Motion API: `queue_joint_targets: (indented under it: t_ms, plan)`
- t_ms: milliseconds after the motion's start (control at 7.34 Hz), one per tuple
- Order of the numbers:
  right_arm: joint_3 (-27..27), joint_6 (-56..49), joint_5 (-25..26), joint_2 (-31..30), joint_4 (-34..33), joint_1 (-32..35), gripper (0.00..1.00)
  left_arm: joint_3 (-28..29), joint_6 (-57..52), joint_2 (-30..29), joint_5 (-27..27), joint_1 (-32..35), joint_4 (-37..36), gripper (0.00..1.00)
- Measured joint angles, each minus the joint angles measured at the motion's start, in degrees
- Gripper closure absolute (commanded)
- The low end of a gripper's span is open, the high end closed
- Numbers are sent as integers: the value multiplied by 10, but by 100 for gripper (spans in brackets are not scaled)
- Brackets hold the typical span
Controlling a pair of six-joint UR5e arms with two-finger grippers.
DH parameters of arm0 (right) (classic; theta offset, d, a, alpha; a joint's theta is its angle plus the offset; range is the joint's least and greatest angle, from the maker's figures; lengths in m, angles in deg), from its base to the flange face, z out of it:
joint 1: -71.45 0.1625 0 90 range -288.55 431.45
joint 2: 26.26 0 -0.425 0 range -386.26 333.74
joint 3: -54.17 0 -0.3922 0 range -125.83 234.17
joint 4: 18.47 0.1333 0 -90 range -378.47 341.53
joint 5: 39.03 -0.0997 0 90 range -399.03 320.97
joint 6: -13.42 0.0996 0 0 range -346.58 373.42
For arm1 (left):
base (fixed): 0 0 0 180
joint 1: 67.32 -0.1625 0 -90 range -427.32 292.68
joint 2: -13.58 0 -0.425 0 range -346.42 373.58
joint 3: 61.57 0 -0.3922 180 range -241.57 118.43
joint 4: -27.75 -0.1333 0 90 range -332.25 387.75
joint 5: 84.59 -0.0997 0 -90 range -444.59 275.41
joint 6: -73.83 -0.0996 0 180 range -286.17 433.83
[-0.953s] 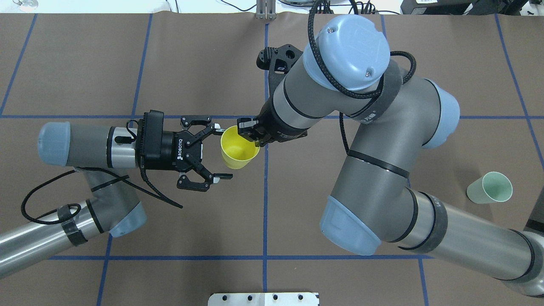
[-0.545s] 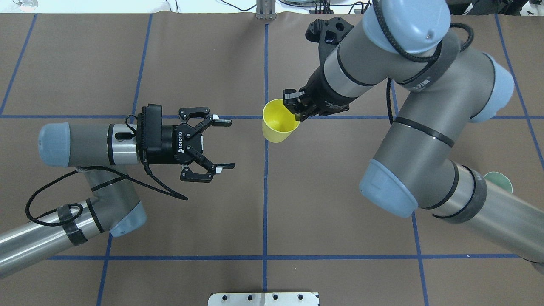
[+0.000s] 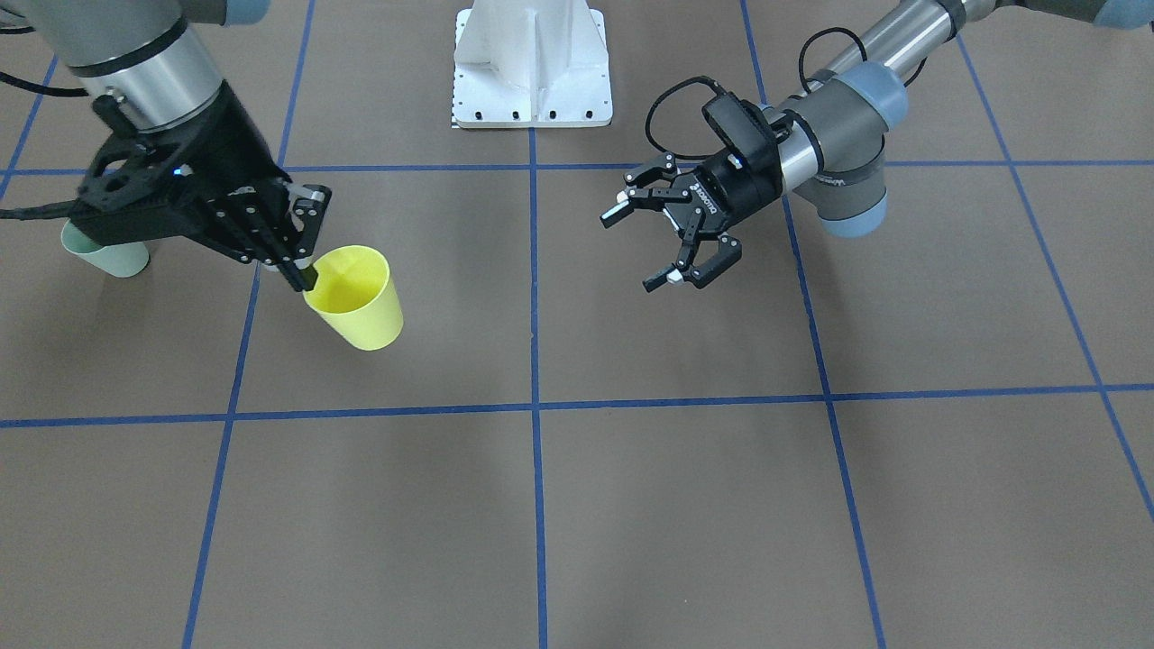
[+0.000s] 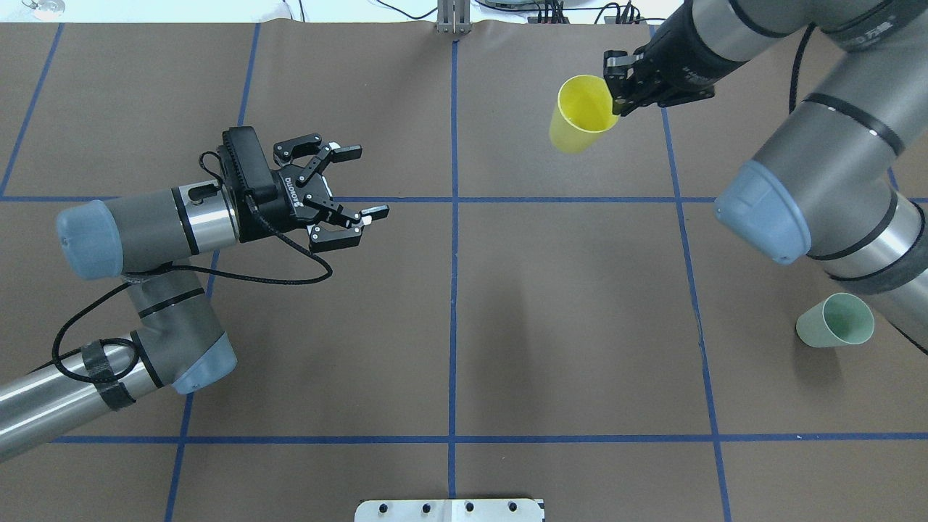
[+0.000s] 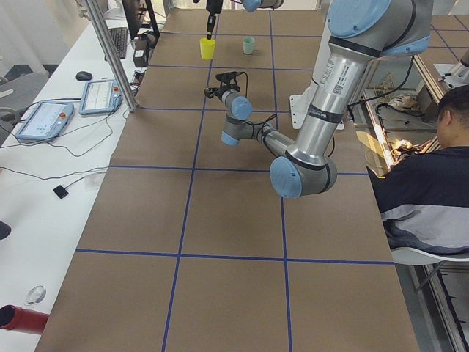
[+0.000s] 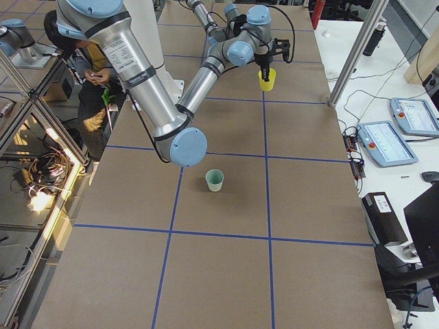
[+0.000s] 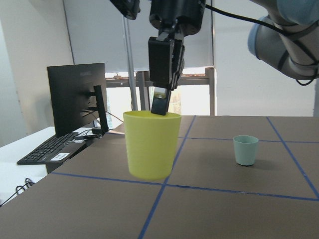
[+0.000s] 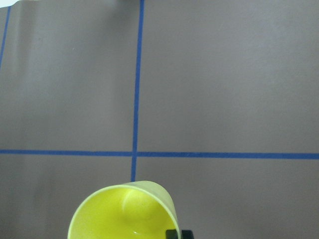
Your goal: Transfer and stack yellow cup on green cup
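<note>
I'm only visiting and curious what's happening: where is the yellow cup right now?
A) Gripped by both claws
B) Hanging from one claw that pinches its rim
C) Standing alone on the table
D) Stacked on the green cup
B: the right claw pinches the yellow cup by its rim, the left claw is open and empty, and the green cup stands apart.

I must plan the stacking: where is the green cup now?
In the overhead view the green cup stands upright at the right, beside the right arm.
</note>
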Motion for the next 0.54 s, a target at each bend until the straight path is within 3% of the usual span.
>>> queue_joint_targets:
  t_ms: [272,545]
  plan:
    - [-22,-64,-18,-22,-1,59,100,-13,6,15,-12,42,-126,1]
    - [-31,-110,-29,-41,0,88,100,-63,6,52,-13,72,-289,1]
